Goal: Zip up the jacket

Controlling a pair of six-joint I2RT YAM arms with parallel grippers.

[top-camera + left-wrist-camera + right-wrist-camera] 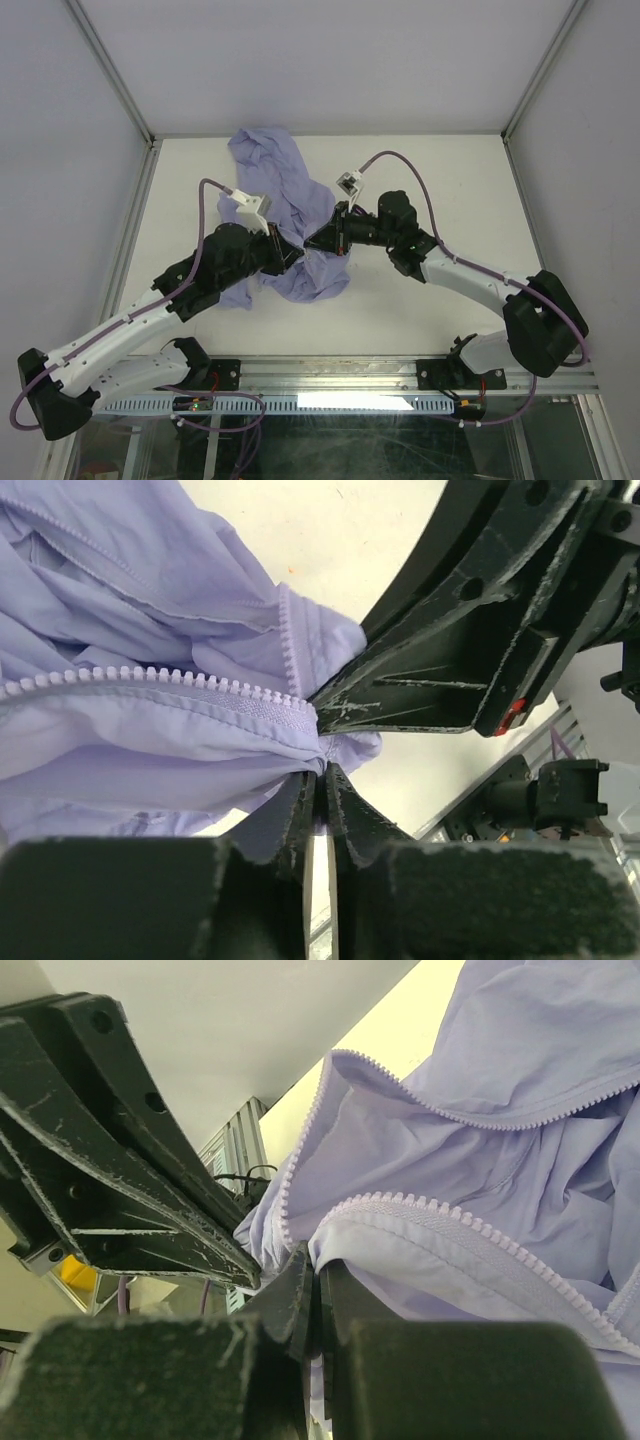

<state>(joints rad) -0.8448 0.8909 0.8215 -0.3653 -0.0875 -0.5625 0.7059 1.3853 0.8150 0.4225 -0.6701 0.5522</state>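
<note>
**Both hands pinched at the foot of an undone zipper**

The jacket (288, 192) lies crumpled in the middle of the tabletop (440, 190). Its zipper teeth (150, 673) run in separate, unjoined rows. The left hand (320, 778) is closed tight on fabric just below the tape's end. The right hand (315, 1270) is clamped the same way on a front edge, nearly touching the left. The step appears to be lining up the two ends. These would need mating before any pull, and no slider is visible.

One jacket (285, 170); left gripper (298, 251) plus right gripper (317, 241), two total; one table (450, 190).
</note>
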